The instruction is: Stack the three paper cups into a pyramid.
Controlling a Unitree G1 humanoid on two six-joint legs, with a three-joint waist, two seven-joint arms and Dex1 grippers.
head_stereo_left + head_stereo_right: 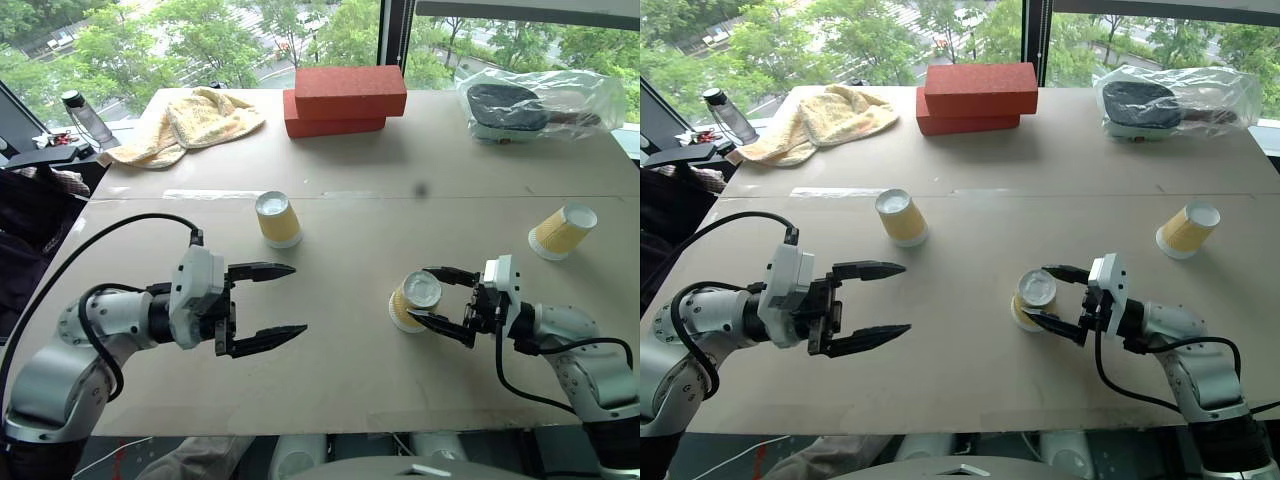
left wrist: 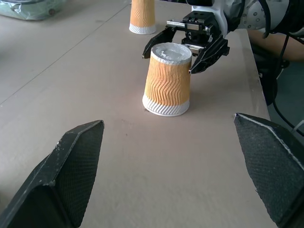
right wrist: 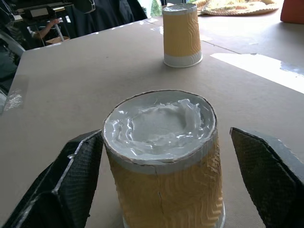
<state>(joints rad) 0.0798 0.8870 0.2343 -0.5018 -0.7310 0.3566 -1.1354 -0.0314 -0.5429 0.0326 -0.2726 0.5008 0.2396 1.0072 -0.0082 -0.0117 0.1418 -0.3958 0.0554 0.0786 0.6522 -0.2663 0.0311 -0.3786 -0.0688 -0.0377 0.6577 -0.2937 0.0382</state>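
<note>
On the left, the left gripper (image 1: 263, 305) hangs above the tan table (image 1: 340, 370) with its two black fingers spread wide and nothing between them, pointing toward the middle of the table. Beyond it, further from the robot and a little toward the centre, one paper cup (image 1: 278, 219) stands upside down on its white rim, apart from the other two. Behind that, along the far edge, lie a crumpled yellow towel (image 1: 190, 122) at the left, with a bottle (image 1: 86, 117) just off the table beside it, then two red bricks (image 1: 344, 98) stacked one on the other, and a clear plastic bag (image 1: 535, 105) with a dark object inside at the far right. Right of centre, a second cup (image 1: 412, 302) also stands inverted on the table, base up. The right gripper (image 1: 438, 303) is around its upper part, one finger on each side; in the right wrist view one finger (image 3: 78, 175) lies just against the ribbed wall while the other finger (image 3: 268, 175) stands a little clear, so the jaws are open wide about the cup, not clamped on it. The third cup (image 1: 562, 231) is near the table's right edge, well apart from the others, also inverted and leaning in the head view. No cup rests on another.
</note>
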